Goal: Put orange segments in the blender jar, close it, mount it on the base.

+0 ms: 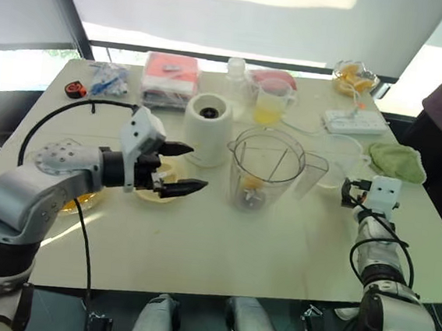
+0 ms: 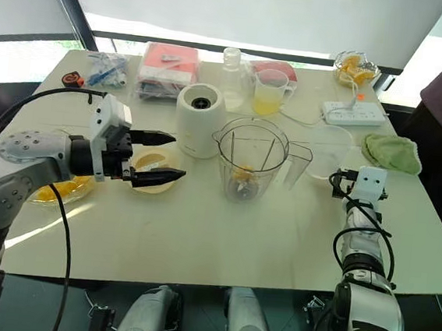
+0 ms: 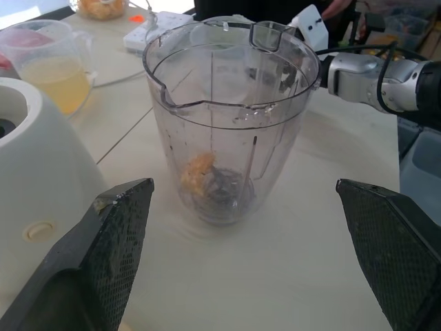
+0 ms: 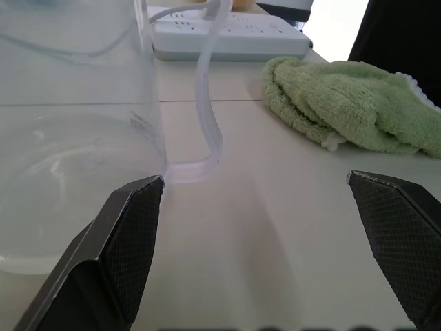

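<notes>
Both left hand (image 1: 199, 168) and right hand (image 4: 255, 181) gape wide, empty.

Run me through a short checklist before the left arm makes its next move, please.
1. Left gripper open and empty: ok.
2. Blender jar upright, mouth uncovered: ok.
3. Orange segment at the jar's bottom: ok.
4. Base upright beside the jar, top free: ok.
5. Small plate holds more segments: cannot tell.
6. Right gripper open, holding nothing: ok.
</notes>
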